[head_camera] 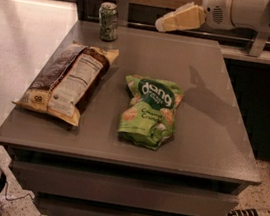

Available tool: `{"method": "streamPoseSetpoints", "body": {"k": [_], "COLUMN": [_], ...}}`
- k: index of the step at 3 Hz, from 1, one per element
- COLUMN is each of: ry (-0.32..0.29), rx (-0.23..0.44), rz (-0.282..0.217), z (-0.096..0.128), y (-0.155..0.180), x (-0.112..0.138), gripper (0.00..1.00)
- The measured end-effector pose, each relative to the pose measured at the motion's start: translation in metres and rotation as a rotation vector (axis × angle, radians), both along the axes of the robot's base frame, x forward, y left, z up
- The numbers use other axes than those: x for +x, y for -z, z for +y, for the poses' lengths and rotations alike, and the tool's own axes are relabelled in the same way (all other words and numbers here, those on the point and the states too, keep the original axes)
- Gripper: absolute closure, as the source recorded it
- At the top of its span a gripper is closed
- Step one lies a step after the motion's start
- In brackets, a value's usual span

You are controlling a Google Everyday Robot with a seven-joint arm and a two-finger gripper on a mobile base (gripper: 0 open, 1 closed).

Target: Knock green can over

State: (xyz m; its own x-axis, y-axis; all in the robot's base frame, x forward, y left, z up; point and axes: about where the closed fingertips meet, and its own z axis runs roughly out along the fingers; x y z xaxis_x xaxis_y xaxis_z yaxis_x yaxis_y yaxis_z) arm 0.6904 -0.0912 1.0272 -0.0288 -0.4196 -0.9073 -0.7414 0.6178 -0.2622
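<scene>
The green can (108,21) stands upright at the far left corner of the grey table (209,121). It is green with white patterning and a silver top. My gripper (162,24) reaches in from the upper right, above the table's far edge, to the right of the can and apart from it. Its cream fingers point left toward the can.
A brown and white snack bag (65,83) lies on the left of the table. A green "dang" snack bag (149,111) lies in the middle. A wooden wall panel runs behind the table. A power strip (248,215) and cable lie on the floor at lower right.
</scene>
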Motion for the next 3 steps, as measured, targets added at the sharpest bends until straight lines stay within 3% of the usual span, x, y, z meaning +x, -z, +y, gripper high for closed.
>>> {"method": "streamPoseSetpoints", "body": {"k": [1, 2, 3], "ry": [-0.001, -0.006, -0.019], "rx": [-0.016, -0.050, -0.079], "rz": [0.013, 0.044, 0.060], "z": [0.007, 0.020, 0.055], "y": [0.001, 0.005, 0.006], "x": [0.005, 0.026, 0.054], "gripper": [0.00, 0.00, 0.00]}}
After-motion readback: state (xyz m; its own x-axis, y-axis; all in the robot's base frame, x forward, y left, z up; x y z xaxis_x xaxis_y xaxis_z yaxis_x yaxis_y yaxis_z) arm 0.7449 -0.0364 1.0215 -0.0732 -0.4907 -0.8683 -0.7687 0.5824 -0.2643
